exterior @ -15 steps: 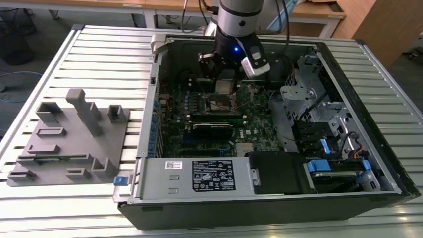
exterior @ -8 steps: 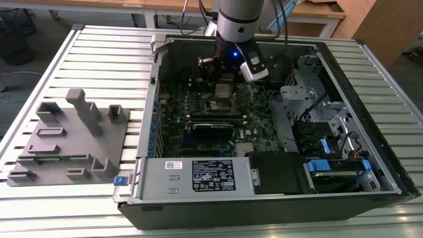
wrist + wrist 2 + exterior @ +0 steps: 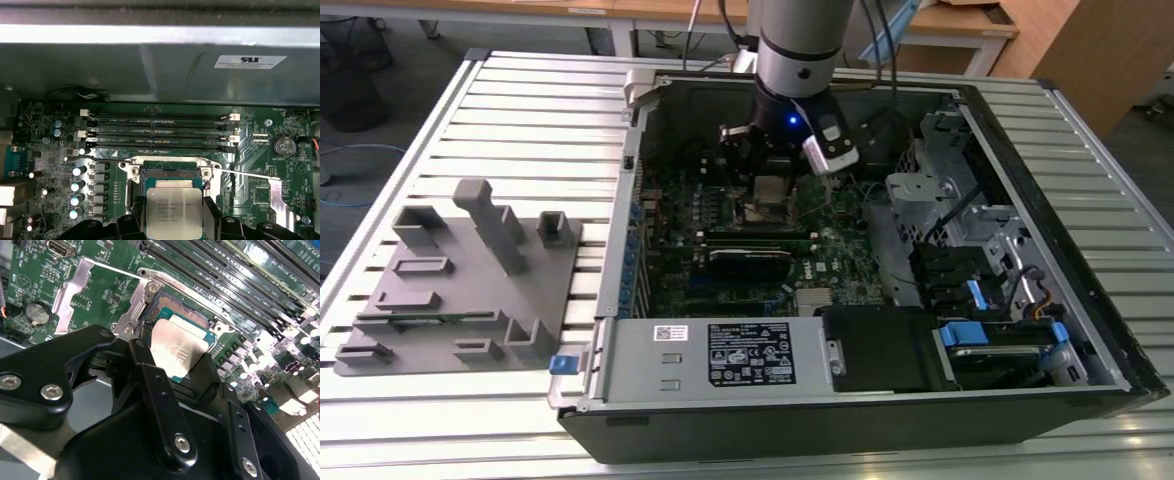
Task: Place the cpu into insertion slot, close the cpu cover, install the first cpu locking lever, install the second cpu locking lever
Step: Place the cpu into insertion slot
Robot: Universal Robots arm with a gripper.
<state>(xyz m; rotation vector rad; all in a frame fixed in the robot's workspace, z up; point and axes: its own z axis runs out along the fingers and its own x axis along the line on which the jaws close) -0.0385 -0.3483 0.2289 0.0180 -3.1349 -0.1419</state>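
Open computer case (image 3: 854, 432) lies on the slatted worktop (image 3: 520, 90). A grey parts fixture (image 3: 454, 280) sits beside it on the exterior view's left. Inside the case, a power supply box (image 3: 720, 355) lines the near wall and a metal drive cage (image 3: 927, 190) stands on the exterior view's right.

Arm comes down roughly vertically into the case, with the hand (image 3: 774, 165) low over the green board. In both wrist views the hand (image 3: 174, 359) (image 3: 173, 220) holds the cpu (image 3: 176, 342) (image 3: 173, 210) by two opposite edges, fingers (image 3: 145, 360) wide apart, metal top facing up.

The cpu sits over the near part of the insertion slot (image 3: 182, 307) (image 3: 172, 175); the slot's far strip is uncovered. Cannot tell if it touches the slot.

The cpu cover (image 3: 64, 300) (image 3: 277, 195) is swung open, clear of the slot to one side. A thin wire lever (image 3: 245, 174) runs from the slot frame toward it.

Memory slots (image 3: 160, 132) (image 3: 225, 275) run just beyond the slot. A capacitor row (image 3: 76, 185) flanks one side and a coin battery (image 3: 284, 146) lies past the cover. The space directly above the slot is taken up by the cpu and the hand.
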